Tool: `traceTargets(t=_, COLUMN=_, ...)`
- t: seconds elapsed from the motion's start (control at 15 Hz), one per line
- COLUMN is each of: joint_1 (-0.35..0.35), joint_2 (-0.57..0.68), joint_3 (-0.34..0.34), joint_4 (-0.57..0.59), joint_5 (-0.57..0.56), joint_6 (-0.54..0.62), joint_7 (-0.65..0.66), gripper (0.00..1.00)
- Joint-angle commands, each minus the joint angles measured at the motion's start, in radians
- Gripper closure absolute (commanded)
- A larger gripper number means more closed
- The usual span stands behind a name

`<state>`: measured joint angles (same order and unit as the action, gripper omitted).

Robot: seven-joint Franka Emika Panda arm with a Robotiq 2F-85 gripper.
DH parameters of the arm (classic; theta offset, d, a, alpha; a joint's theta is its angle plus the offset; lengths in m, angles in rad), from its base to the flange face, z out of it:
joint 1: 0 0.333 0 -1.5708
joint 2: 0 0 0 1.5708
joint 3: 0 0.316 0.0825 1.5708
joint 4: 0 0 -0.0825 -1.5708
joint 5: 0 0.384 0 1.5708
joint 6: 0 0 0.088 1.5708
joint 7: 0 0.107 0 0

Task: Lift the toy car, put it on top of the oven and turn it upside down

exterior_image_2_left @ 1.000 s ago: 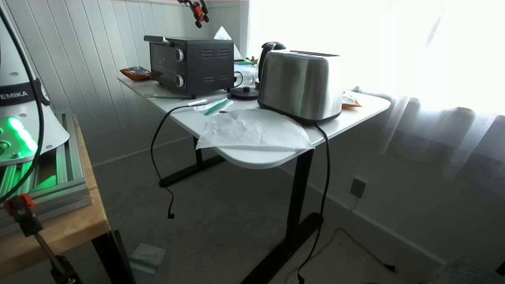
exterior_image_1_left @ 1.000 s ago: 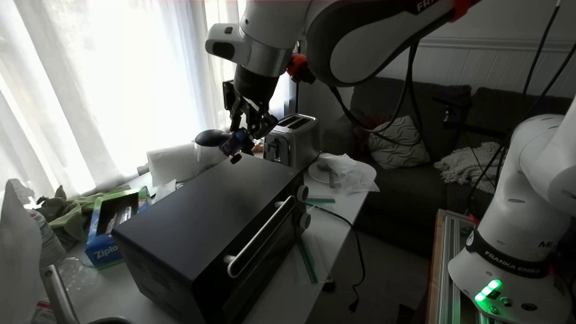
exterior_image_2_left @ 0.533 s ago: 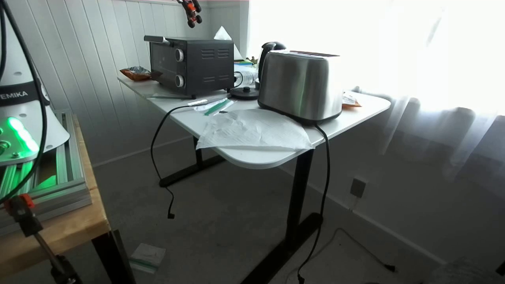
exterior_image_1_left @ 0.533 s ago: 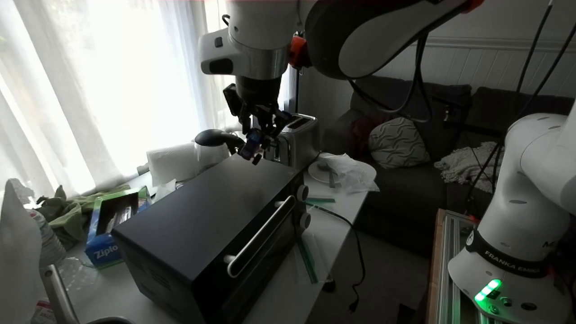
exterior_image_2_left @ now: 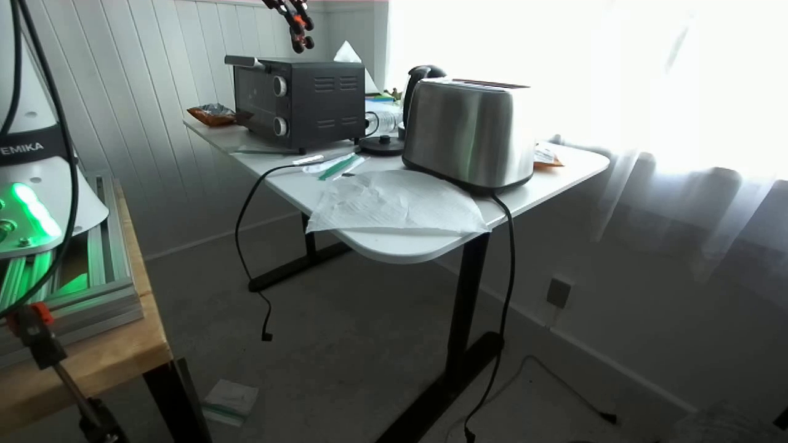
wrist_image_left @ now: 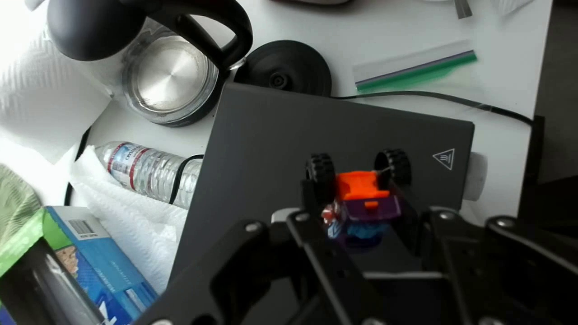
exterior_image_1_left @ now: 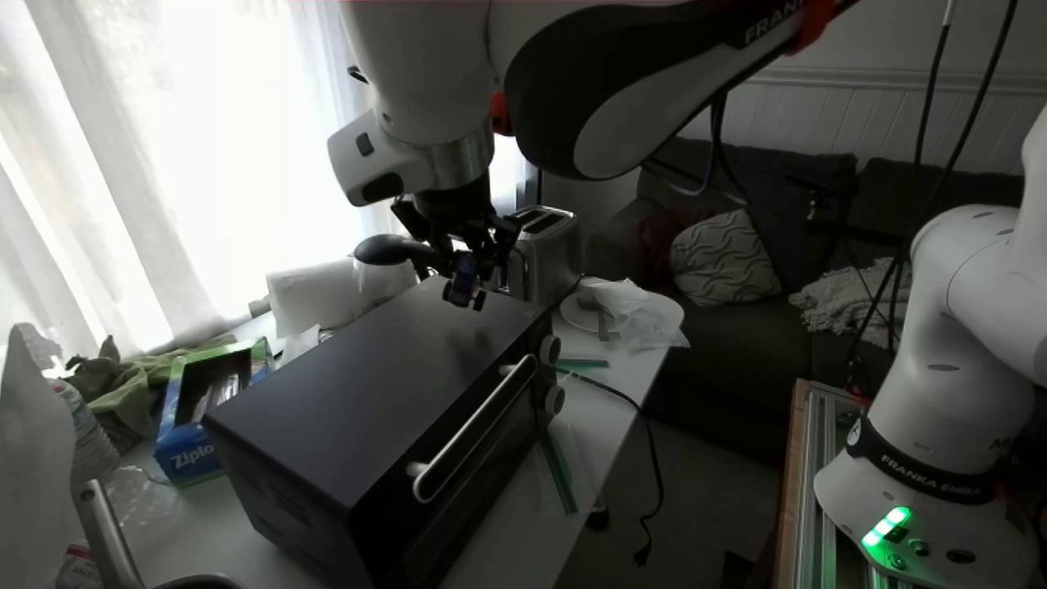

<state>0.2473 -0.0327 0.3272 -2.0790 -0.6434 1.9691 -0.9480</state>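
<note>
I see the end effector (wrist_image_left: 360,211) pinching the toy car (wrist_image_left: 360,186) above the oven (exterior_image_1_left: 368,384), likely to lay it there upside down.

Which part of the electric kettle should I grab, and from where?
Probably the outer bar of its black loop handle, from above on the side facing the round black base, jaws across it: the loop stands out from the clear body, with white tabletop showing through. The gripper would first have to release the toy car.
</note>
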Motion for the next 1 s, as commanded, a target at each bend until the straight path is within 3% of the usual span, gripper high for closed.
traceTargets(t=0.0, joint_1=0.028, joint_2=0.063, joint_3=-0.003, joint_4=0.062, joint_5=-0.069, joint_6=-0.074, joint_7=-0.026, gripper=0.81)
traceTargets(t=0.53, joint_1=0.06, joint_2=0.116, joint_3=0.0, joint_4=0.12, joint_5=-0.175, joint_6=-0.198, joint_7=-0.013, gripper=0.81)
traceTargets(t=0.93, joint_1=0.064, joint_2=0.126, joint_3=0.0, joint_4=0.137, joint_5=-0.18, joint_6=-0.26, joint_7=-0.003, gripper=0.81)
